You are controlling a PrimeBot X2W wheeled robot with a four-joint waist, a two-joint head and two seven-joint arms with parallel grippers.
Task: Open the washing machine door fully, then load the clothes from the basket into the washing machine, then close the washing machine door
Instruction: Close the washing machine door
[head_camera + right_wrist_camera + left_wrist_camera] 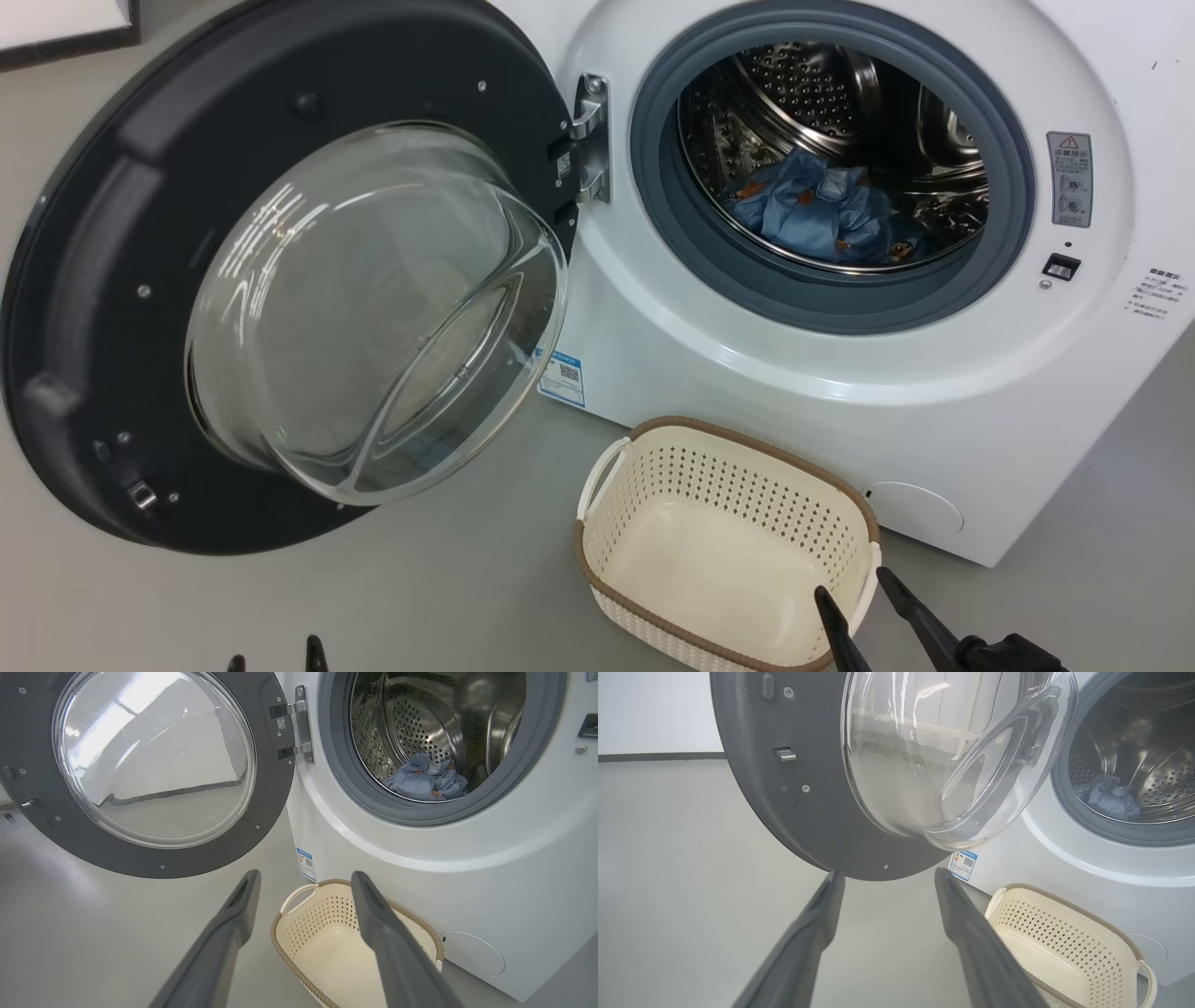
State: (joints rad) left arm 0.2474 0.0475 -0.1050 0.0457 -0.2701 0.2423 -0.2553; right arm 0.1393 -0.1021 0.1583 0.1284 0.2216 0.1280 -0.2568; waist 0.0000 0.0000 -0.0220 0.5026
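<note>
As the big white front-loading washing machine (840, 392) stands on the grey floor (420, 597) with its perforated steel drum (812, 93) exposed, the step left seems to be the closing. Its large round black door (103, 280), with a bulging clear glass bowl window (373, 308), stands wide open to the machine's left on a metal hinge (590, 140). It looks heavy and rigid and will turn only about that hinge. The glass is slick and curved, so the dark grey rim farthest from the hinge looks the best place to push. The small cream-white perforated plastic basket (747, 485), probably light and easily nudged, sits empty on the floor just in front of the machine. The soft light-blue clothes (822, 219) lie limp in the drum, behind the gasket. The left hand (275, 651), low near the door's lower rim, and the right hand (851, 582), at the basket's near-right rim, are both spread wide and hold nothing.
</note>
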